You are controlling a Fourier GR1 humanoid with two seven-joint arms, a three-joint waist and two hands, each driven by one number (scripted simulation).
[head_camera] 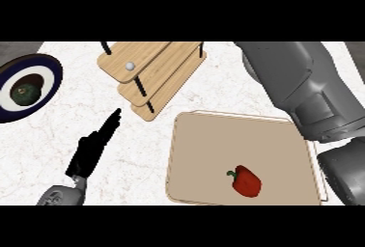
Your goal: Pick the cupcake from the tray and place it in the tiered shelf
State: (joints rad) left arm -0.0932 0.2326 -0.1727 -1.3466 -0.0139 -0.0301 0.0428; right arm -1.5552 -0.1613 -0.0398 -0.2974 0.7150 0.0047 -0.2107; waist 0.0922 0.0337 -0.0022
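While the cupcake's place cannot be told, the tray (214, 140) at the counter's (78, 101) front edge carries a pepper (246, 182).
Shelf (160, 62) behind the tray; left hand (96, 144) beside the tray's left edge, fingers straight, holding nothing; right forearm (299, 87) over its right edge, hand unseen; plate (46, 61) at the counter's left edge.

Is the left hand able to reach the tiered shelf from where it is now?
Probably yes. The left hand lies open on the counter, fingers pointing toward the tiered shelf, and nothing lies between them. The plate sits off to the side.
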